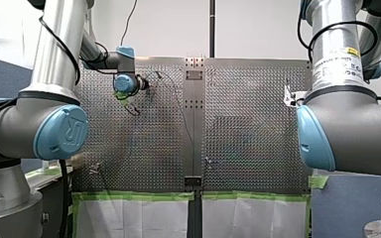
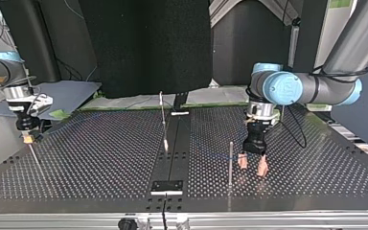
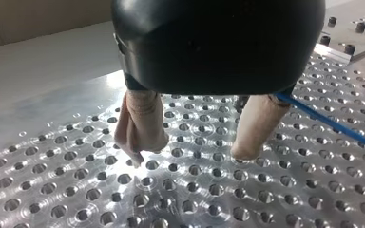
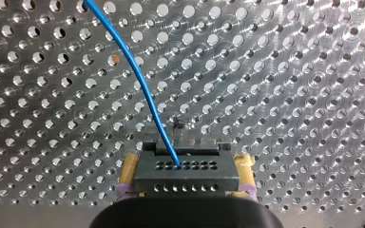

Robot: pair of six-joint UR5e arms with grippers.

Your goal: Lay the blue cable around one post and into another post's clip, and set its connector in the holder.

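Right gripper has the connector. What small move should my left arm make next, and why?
Probably shift my left gripper sideways onto the blue cable and close. It hangs open and empty, the cable passes just beside it, and my right gripper holds the connector.

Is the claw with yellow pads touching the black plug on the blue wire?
Touching. The right wrist view shows my right claw with its yellow pads pressed against both sides of the black plug, with no gap.

My left tool (image 2: 252, 166) hangs over open surface (image 2: 316, 167); thin post (image 2: 230, 163) stands just beside it, blue cable (image 3: 323, 118) passes close by one finger (image 3: 259, 128).
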